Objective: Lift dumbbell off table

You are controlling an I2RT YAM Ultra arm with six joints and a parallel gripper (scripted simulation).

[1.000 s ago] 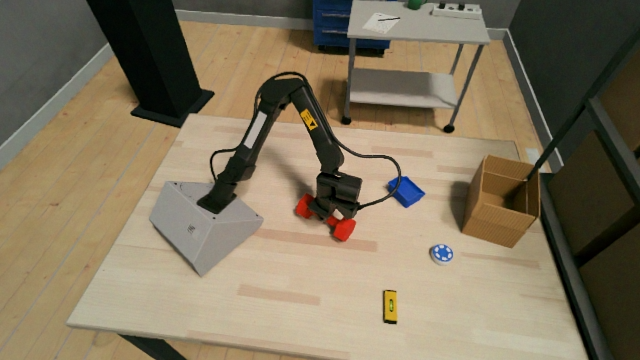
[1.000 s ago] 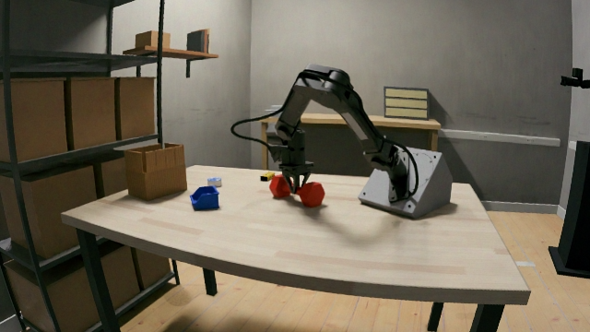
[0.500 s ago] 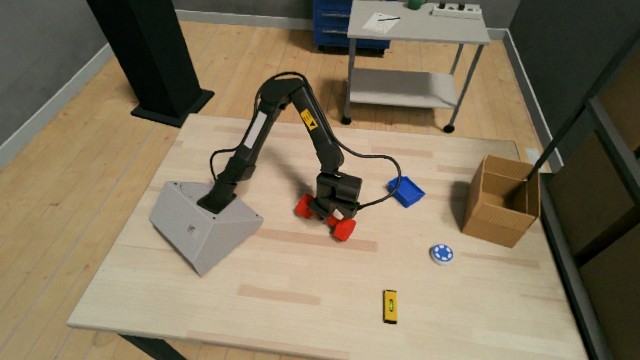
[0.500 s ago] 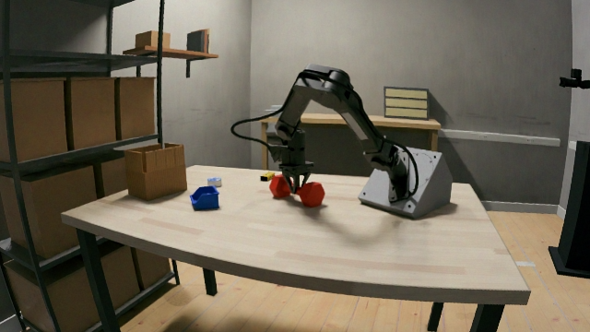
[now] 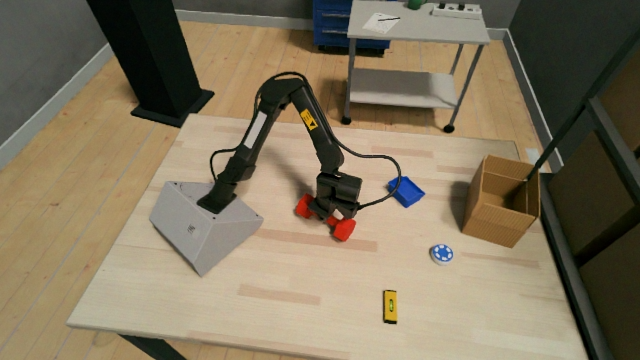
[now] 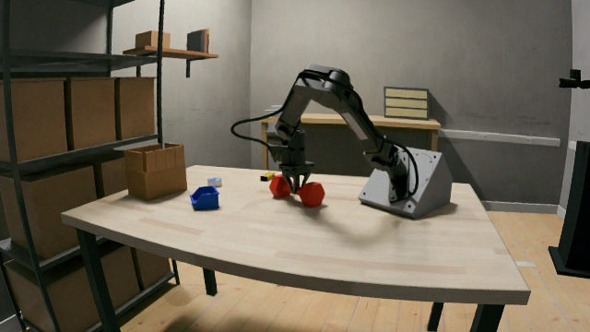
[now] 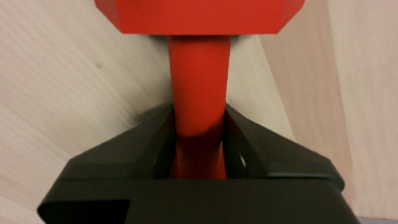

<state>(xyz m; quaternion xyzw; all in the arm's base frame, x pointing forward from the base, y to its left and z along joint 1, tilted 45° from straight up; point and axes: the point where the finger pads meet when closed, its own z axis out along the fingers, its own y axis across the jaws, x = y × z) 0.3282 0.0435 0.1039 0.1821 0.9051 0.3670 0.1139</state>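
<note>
The gripper (image 7: 199, 150) is pinching the red dumbbell's (image 6: 297, 190) bar mid-length, both ends sitting on or just off the table (image 6: 295, 240). The lift should probably go straight up and slowly, keeping the bar level so neither end sags. Beyond are lying a blue bin (image 5: 406, 191), box (image 5: 502, 200), and a cart (image 5: 417, 25).

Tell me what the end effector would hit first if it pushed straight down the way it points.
The end effector points down, shut on the red dumbbell's bar; the wooden table comes next, apparently right beneath.
</note>
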